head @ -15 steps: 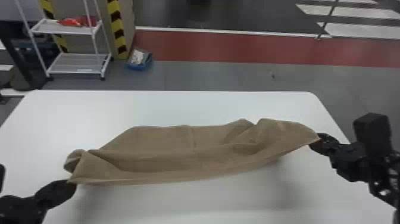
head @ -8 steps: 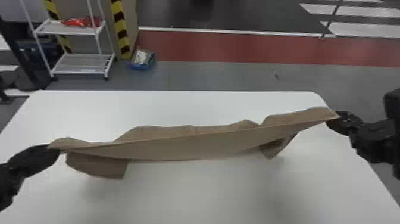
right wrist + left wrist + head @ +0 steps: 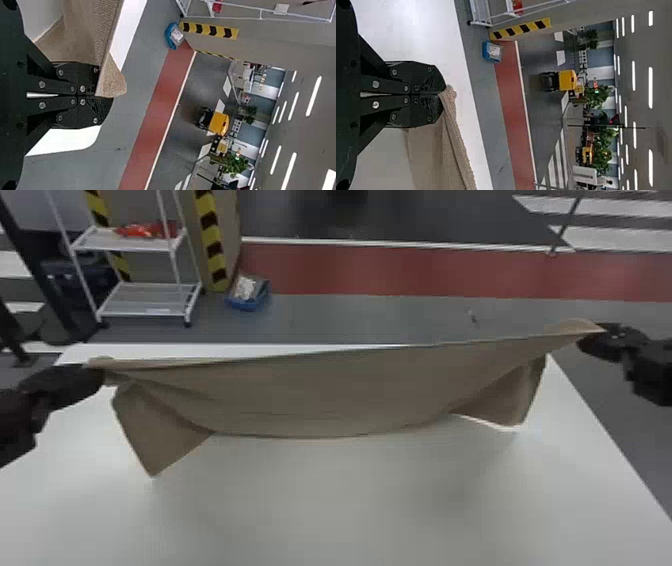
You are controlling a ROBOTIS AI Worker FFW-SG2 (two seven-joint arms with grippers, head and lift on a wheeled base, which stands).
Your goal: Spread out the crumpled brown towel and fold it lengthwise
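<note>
In the head view the brown towel (image 3: pixel 320 395) hangs stretched between both grippers above the table, its top edge nearly taut and its lower corners drooping at each side. My left gripper (image 3: pixel 97 374) pinches the upper left corner, and my right gripper (image 3: pixel 595 332) holds the upper right corner, somewhat higher in the view. In the left wrist view the left gripper (image 3: pixel 442 94) is shut on the towel (image 3: pixel 455 146). The right wrist view has the right gripper (image 3: pixel 104 96) shut on the towel (image 3: pixel 89 31), a small flap sticking out past the fingertips.
The white table (image 3: pixel 340 505) lies beneath the towel. Beyond its far edge, on the floor, stand a white wire shelf (image 3: pixel 145 297) and a blue bin (image 3: pixel 248 293), beside a striped pillar (image 3: pixel 212 245).
Both grippers have risen and moved outward with the towel corners. The towel has gone from lying bunched on the table to hanging spread out between them.
</note>
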